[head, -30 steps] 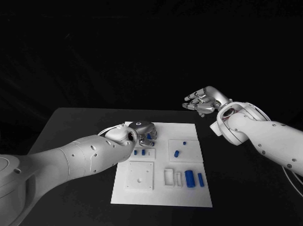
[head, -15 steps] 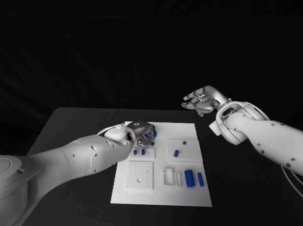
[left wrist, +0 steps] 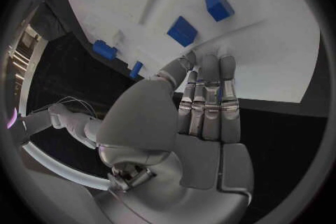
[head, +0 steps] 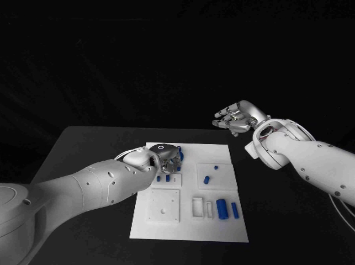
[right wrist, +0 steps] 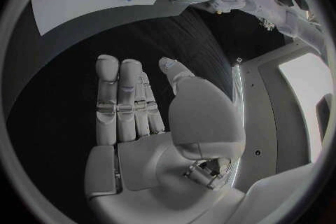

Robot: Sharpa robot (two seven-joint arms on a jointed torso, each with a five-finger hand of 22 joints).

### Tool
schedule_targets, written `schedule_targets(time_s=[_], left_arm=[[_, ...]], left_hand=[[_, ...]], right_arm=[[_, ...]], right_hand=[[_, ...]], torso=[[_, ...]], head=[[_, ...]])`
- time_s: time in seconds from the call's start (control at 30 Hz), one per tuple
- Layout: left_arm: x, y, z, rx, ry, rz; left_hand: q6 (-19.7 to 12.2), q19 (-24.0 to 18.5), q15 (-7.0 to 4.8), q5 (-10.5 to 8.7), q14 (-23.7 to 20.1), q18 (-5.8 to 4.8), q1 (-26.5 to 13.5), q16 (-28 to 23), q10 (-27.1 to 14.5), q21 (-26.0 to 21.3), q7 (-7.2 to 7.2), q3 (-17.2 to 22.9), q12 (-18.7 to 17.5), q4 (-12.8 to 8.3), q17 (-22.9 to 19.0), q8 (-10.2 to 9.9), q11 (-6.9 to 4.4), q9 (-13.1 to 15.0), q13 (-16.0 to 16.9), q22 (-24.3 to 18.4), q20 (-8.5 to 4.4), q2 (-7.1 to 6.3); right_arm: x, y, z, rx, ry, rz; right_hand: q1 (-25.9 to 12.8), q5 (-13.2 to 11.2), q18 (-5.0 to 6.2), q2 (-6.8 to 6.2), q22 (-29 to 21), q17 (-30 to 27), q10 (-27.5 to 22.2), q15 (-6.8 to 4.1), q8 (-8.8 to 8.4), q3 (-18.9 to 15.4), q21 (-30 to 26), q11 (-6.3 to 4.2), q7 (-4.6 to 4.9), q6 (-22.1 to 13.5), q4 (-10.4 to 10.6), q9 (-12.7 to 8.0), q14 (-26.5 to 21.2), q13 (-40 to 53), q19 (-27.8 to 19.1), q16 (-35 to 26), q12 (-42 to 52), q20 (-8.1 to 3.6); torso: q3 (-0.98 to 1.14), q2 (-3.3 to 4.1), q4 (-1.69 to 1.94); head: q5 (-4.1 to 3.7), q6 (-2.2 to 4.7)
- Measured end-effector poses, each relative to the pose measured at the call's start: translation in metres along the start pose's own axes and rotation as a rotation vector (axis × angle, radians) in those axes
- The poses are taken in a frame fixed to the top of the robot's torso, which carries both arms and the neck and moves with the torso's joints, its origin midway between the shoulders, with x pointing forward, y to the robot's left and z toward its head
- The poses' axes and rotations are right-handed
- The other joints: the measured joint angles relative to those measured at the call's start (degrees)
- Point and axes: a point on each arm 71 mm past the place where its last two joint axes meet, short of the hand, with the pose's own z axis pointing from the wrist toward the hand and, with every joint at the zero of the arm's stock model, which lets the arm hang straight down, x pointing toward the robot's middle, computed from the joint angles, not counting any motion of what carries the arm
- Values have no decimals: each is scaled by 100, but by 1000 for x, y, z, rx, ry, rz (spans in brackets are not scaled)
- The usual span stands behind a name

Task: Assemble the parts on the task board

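Head view: my left hand hovers over the flat white task board's far corner, small blue parts nearby. Left wrist: fingers pressed together, grasp uncertain. Right wrist: right hand spread, empty. I'd descend slowly, aligned.

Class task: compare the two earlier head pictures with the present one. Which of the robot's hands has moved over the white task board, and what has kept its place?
The left hand has crept slightly to the left over the white task board, staying over the small blue parts near its far left corner; whether it holds one cannot be told. The right hand stays raised beyond the board, holding nothing. The blue cylindrical pieces near the board's front lie unmoved.
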Motion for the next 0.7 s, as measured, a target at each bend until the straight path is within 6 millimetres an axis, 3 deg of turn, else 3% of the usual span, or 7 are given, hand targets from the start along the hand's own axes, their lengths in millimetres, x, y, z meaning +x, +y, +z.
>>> schedule_targets(time_s=[0.27,0.4,0.7], left_arm=[[2,-2,1,2,2,-3],[2,-2,2,1,1,-5],[2,-3,3,-1,0,-12]], left_hand=[[-41,0,0,-78,0,-8,0,23,0,-43,41,-72,0,72,-1,0,0,-3,0,0,0,1],[-41,58,0,-271,0,-38,0,23,-22,-165,41,-179,0,179,-9,0,22,-3,0,2,-8,1],[29,97,1,-311,0,-44,0,44,-23,-225,81,-200,0,269,-15,0,22,-3,0,6,10,1]], right_arm=[[0,1,0,-2,0,1],[0,1,0,-3,0,1],[0,2,0,-6,1,2]], right_hand=[[0,0,-4,0,-1,-8,0,0,0,0,-31,0,-6,6,0,0,0,0,0,0,0,0],[0,0,-6,0,-1,-8,0,0,0,0,-31,0,-6,6,0,0,0,0,0,0,0,0],[0,0,-10,0,-1,-18,-1,0,0,0,-30,-1,-7,7,0,0,0,1,0,0,0,0]], torso=[[2,9,-1],[2,9,-1],[4,4,-1]], head=[[-20,-5],[-36,-20],[-53,-53]])
